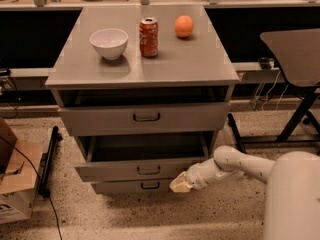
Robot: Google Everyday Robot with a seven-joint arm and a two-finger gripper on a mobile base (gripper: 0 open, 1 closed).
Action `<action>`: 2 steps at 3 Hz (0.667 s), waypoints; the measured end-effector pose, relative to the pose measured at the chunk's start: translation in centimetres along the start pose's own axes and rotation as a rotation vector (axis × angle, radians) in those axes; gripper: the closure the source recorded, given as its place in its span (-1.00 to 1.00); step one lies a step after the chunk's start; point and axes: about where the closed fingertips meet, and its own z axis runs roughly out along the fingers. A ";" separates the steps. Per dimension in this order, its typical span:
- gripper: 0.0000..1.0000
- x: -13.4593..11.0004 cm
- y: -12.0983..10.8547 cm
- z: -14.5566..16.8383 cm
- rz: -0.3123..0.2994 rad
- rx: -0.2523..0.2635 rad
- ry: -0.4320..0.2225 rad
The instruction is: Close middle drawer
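Note:
The middle drawer is a wide grey drawer with a low front panel and a small dark loop handle. It stands partly pulled out, and its dark tray shows behind the panel. My gripper is low at the right end of that front panel, against the cabinet's lower front, with the white arm reaching in from the right. The top drawer, with the taller panel, is slightly out. The lowest drawer sits just below the middle one.
On the cabinet top stand a white bowl, a red soda can and an orange. A cardboard box and a black bar lie on the floor at left. A dark table stands at right.

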 end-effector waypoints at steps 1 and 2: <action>0.03 -3.2 1.3 -1.1 -0.133 0.135 -0.063; -0.44 -6.3 0.9 -2.0 -0.241 0.276 -0.053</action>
